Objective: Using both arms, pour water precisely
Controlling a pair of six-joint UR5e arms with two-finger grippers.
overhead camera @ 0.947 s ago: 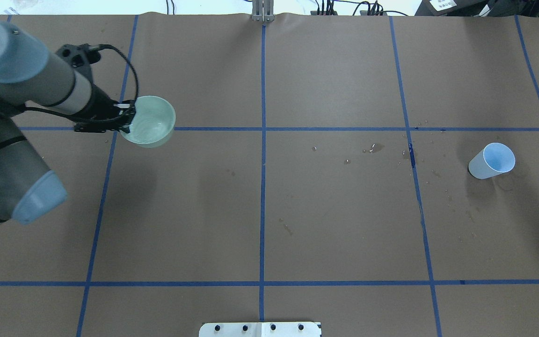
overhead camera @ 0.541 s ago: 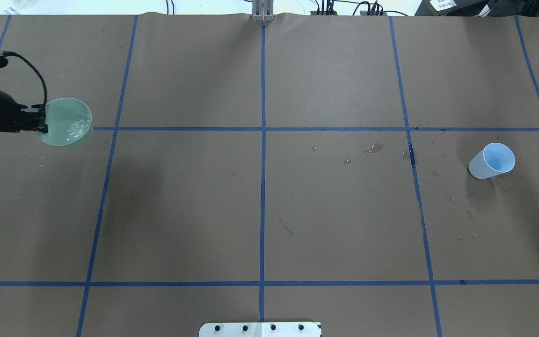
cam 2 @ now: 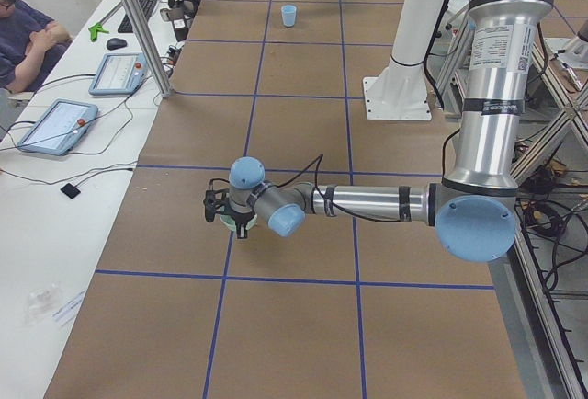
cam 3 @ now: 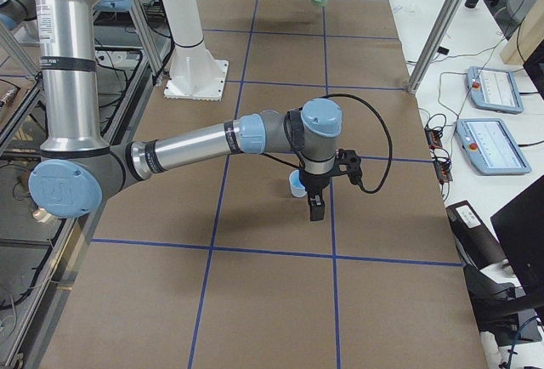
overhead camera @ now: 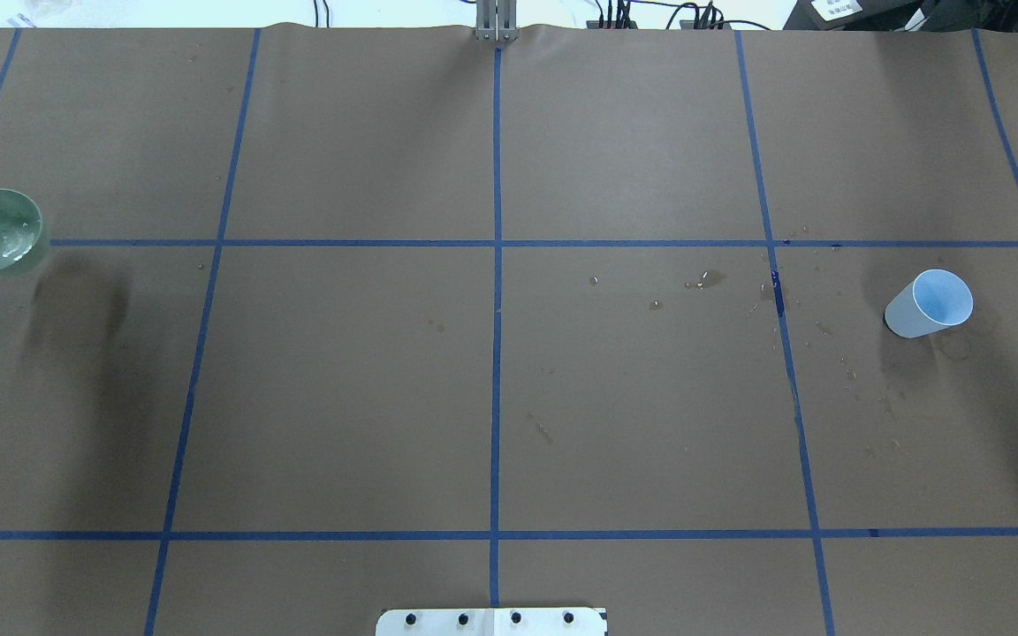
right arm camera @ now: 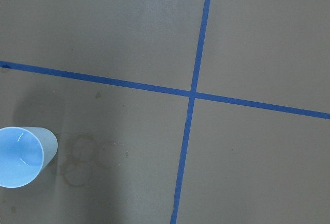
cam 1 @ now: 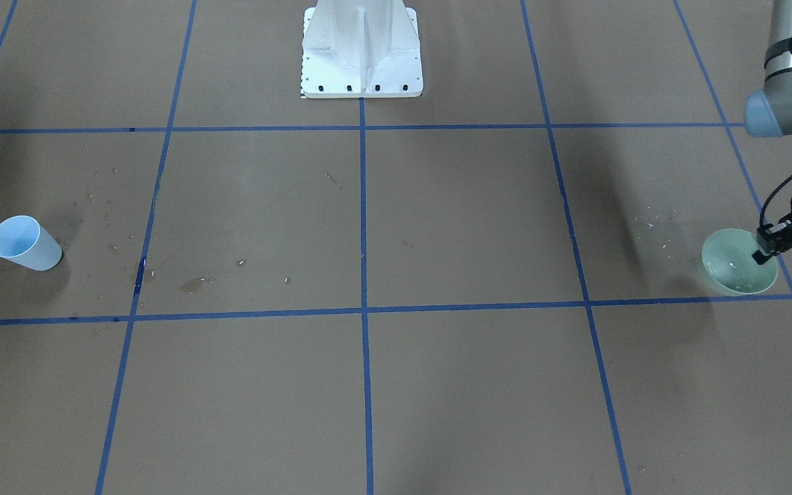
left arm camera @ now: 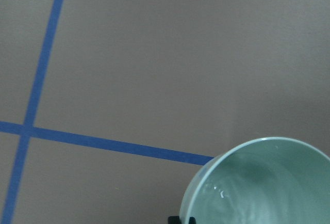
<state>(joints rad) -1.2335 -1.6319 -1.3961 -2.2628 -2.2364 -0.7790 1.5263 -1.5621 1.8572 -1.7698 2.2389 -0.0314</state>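
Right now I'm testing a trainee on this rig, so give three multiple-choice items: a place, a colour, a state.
1. The pale green round bowl is:
A. gripped at its rim by the left hand
B. upside down
C. lying free
2. Where is the light-blue paper cup?
A. inside the bowl
B. on the brown table, on the robot's right
C. in the left hand
3. What colour are the tape grid lines?
A. red
B. yellow
C. blue
Answers: A, the hand clamps its rim; B, it stands alone on the table; C, the lines are blue.
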